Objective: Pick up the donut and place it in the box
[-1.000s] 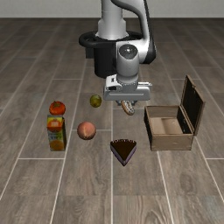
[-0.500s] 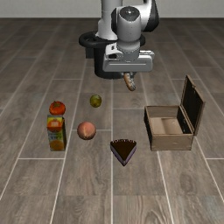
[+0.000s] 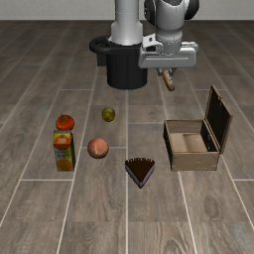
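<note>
The white multi-joint arm (image 3: 129,20) stands upright on its black round base (image 3: 119,64), with its upper links folded over toward the exterior view's right and the wrist pointing straight down. The end effector (image 3: 169,76) hangs high above the grey-brown wood-plank floor (image 3: 40,218). Its two fingers are drawn in narrowly on the small brown donut (image 3: 170,83), which is held on edge between them, well clear of the floor. The brown wooden box (image 3: 191,146) sits open with its lid raised toward the floor's right edge, apart from the donut. Toward the left edge stand an orange juice carton (image 3: 63,152) and a red tomato (image 3: 65,122), with a green lime (image 3: 108,114), a pink peach (image 3: 97,148) and a dark chocolate cake slice (image 3: 140,171) nearer the middle
</note>
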Controlling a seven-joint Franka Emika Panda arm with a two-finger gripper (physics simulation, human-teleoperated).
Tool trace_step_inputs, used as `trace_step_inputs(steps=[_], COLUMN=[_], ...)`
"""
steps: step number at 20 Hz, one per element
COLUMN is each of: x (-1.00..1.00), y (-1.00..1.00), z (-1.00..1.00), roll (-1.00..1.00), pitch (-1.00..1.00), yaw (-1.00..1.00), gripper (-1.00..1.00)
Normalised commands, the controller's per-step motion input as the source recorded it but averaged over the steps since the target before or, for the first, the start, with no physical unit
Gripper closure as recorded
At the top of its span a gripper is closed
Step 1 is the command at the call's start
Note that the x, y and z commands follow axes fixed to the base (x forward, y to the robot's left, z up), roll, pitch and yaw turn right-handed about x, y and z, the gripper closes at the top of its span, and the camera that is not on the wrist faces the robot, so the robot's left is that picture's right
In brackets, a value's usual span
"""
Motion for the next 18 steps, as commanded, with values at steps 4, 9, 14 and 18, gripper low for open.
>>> trace_step_inputs(steps=[4, 9, 14, 18], x=[0.25, 1.00, 1.00, 0.50], y=[0.75, 0.00, 0.00, 0.50], z=[0.00, 0.00, 0.00, 0.00], roll=[0.00, 0.00, 0.00, 0.00], pitch=[0.00, 0.00, 0.00, 0.00], yaw=[0.00, 0.00, 0.00, 0.00], gripper=[1.00, 1.00, 1.00, 1.00])
